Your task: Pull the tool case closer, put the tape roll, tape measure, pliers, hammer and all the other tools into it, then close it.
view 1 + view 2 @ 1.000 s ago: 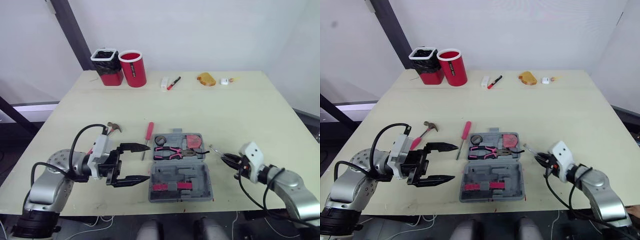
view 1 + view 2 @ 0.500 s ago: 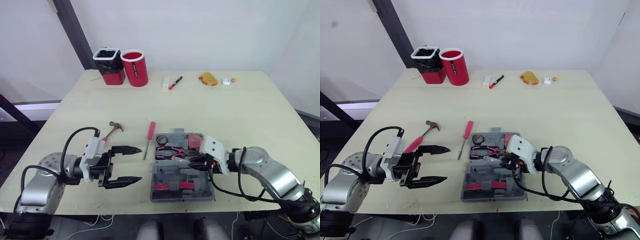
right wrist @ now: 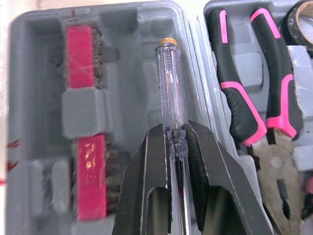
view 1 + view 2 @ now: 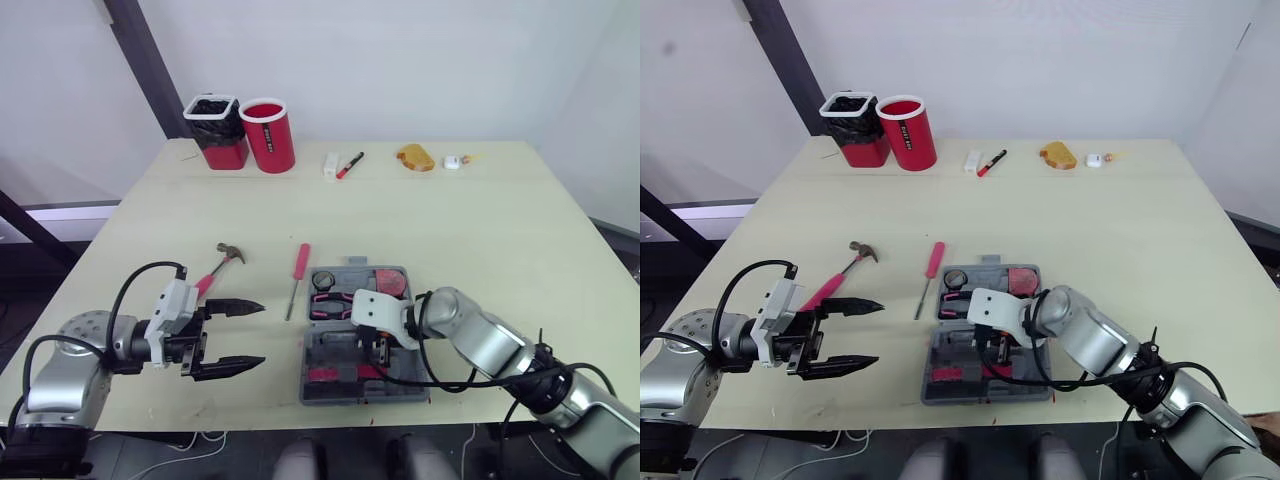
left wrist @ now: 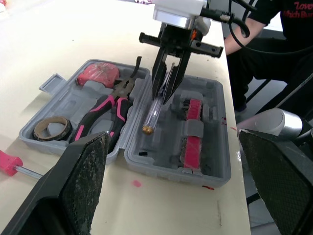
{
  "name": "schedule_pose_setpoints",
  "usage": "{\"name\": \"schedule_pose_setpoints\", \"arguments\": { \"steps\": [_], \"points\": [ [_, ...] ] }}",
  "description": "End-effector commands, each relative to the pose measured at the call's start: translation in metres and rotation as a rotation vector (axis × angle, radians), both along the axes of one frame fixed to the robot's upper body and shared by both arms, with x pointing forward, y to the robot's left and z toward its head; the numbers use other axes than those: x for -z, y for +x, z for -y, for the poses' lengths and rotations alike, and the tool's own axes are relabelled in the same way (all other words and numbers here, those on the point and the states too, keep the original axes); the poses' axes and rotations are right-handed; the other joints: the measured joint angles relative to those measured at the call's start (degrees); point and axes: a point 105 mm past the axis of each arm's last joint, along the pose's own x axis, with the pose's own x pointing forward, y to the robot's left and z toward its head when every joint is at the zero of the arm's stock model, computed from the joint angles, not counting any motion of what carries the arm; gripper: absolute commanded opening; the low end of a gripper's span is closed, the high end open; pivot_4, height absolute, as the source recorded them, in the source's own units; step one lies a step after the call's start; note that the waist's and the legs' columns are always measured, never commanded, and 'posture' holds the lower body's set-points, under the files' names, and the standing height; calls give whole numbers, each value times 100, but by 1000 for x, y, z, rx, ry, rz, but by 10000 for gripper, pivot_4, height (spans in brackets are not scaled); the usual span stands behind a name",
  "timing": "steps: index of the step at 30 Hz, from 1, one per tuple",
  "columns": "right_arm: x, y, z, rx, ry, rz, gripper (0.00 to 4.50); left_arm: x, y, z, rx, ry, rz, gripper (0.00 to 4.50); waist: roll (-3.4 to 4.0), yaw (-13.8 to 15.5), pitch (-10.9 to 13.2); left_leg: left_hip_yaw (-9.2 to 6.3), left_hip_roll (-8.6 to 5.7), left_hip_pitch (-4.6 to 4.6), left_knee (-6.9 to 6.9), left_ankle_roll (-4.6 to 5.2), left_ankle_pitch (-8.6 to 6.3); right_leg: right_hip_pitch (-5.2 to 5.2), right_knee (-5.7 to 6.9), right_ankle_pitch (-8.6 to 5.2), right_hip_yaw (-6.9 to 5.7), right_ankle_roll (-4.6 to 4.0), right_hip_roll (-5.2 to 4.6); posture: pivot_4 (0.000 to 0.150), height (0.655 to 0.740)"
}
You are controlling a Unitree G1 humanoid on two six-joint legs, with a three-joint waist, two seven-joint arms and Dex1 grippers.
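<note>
The grey tool case (image 4: 415, 385) lies open near the table's front edge. Its far half holds the tape roll (image 4: 323, 279), the pink-handled pliers (image 4: 335, 300) and the red tape measure (image 4: 388, 282). My right gripper (image 4: 380, 347) hangs over the near half, shut on a clear tester screwdriver (image 3: 171, 83) whose brass end points down by the hinge. The hammer (image 4: 220, 265) and a red screwdriver (image 4: 297, 275) lie on the table left of the case. My left gripper (image 4: 262, 333) is open and apart from them, left of the case.
A red cup (image 4: 269, 135) and a black-lined bin (image 4: 217, 130) stand at the far left. A red marker (image 4: 347, 165), an orange object (image 4: 412, 158) and a small white item (image 4: 450, 162) lie along the far edge. A person in a black shirt (image 5: 274, 29) sits near the table's front edge, on the right.
My right arm has swung in from the right of the case to over its near half, carrying the tester screwdriver. My left gripper has drawn back to the left, still open.
</note>
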Motion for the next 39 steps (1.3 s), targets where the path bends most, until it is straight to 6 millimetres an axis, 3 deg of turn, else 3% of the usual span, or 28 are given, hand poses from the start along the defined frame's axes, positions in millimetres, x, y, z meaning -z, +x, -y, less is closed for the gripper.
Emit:
{"name": "schedule_pose_setpoints", "arguments": {
  "steps": [1, 24, 26, 27, 29, 30, 31, 32, 39],
  "points": [
    [-9, 9, -3, -11, -1, 76, 1341, -7, 2, -1, 6, 14, 34, 45000, 0, 1, 0, 1, 0, -1, 0, 0, 0, -1, 0, 0, 0, 0, -1, 1500, 7400],
    [-4, 13, -24, -58, 24, 106, 1341, -5, 3, 2, 5, 24, 37, 45000, 0, -19, 0, 0, 1, 0, 1, 0, 0, -2, 4, 0, 0, 0, 2, 1500, 7400],
    [-4, 14, -24, -59, 26, 111, 10473, -4, 2, 2, 4, 24, 36, 45000, 0, -24, 0, 0, 2, 0, 1, 0, 0, -2, 4, 0, 0, 0, 2, 1500, 7400],
    [-5, 13, -23, -60, 27, 112, 10846, -4, 2, 2, 4, 23, 36, 45000, 0, -25, 0, 0, 2, 0, 1, 0, 0, -2, 4, 1, 1, 0, 2, 1500, 7400],
    [-9, 13, -22, -67, 39, 132, 19376, -3, 1, 2, 3, 22, 33, 45000, 0, -24, 0, 0, 2, 1, 2, 0, 0, -2, 5, 1, 1, -1, 2, 1500, 7400],
    [-12, 13, -22, -71, 46, 140, 20670, -2, 0, 2, 3, 22, 32, 45000, 0, -22, 0, 0, 2, 1, 2, 0, 0, -2, 5, 1, 1, -1, 2, 1500, 7400],
    [-14, 14, -21, -73, 50, 146, 25848, -2, 0, 2, 3, 21, 31, 45000, 0, -21, 0, 0, 2, 0, 2, 0, 1, -2, 5, 1, 1, 0, 2, 1500, 7400],
    [-18, 14, -20, -74, 56, 158, 28164, -2, 0, 2, 2, 20, 30, 45000, 0, -19, 0, 1, 2, 1, 2, 0, 0, -2, 5, 1, 1, 0, 1, 1500, 7400],
    [-30, 18, -11, -58, 75, 190, 28164, 1, -2, 2, 1, 15, 26, 45000, 0, -1, 0, 1, 2, 0, 1, 0, 0, -2, 2, 1, 0, -1, 0, 1500, 7400]
  ]
}}
